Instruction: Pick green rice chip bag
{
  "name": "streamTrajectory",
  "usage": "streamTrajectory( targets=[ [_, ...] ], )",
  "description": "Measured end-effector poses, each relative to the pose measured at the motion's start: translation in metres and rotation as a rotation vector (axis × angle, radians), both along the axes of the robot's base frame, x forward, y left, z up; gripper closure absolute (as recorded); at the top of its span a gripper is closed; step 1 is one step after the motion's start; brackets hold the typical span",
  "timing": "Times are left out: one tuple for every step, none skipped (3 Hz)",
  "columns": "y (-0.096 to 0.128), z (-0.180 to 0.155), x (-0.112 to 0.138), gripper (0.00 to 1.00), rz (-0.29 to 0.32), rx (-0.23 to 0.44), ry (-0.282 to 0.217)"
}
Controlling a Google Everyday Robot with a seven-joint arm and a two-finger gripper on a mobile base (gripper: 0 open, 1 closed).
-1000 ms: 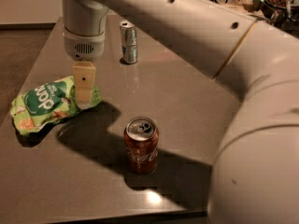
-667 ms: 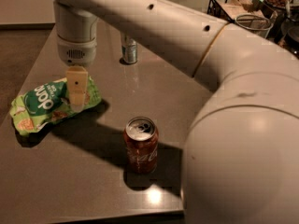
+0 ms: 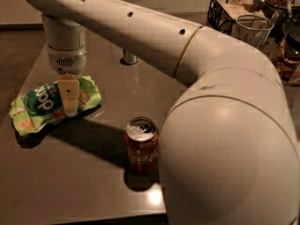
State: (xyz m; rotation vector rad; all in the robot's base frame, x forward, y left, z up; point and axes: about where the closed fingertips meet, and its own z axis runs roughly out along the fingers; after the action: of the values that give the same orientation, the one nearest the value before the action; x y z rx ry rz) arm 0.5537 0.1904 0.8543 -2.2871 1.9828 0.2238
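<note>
Dark table (image 3: 93, 186), seen from the near edge. Clock directions are taken from the table's middle.

- Green rice chip bag (image 3: 40, 104): at 9 o'clock, near the left edge. It lies flat and crumpled, with the dark green oval logo and white letters facing up.
- Gripper (image 3: 69, 104): at 9 o'clock, pointing straight down over the right half of the bag. Its tan tip sits in front of the bag's surface, just right of the logo. It is seen edge-on, so I cannot tell whether it is open, closed or holding the bag, nor whether it touches the foil.
- Arm (image 3: 140, 32): a wide white sweep from the big joint at 4 o'clock, running up and across to the wrist at 10 o'clock.
- Red-brown soda can (image 3: 141, 144): at 6 o'clock, upright with its top closed, well apart from the bag.
- Second can (image 3: 129, 58): at 12 o'clock. Only its base shows beneath the arm.
- Wire basket (image 3: 224, 8) and clear cup (image 3: 253, 29): off the table at 2 o'clock.
</note>
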Motion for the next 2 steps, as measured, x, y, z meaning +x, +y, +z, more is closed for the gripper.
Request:
streamTrajectory(
  targets=[
    [0.000,0.006,-0.004,0.41,0.005,0.014,-0.009],
    [-0.014,0.027,-0.008,0.65,0.003,0.056,-0.027]
  ],
)
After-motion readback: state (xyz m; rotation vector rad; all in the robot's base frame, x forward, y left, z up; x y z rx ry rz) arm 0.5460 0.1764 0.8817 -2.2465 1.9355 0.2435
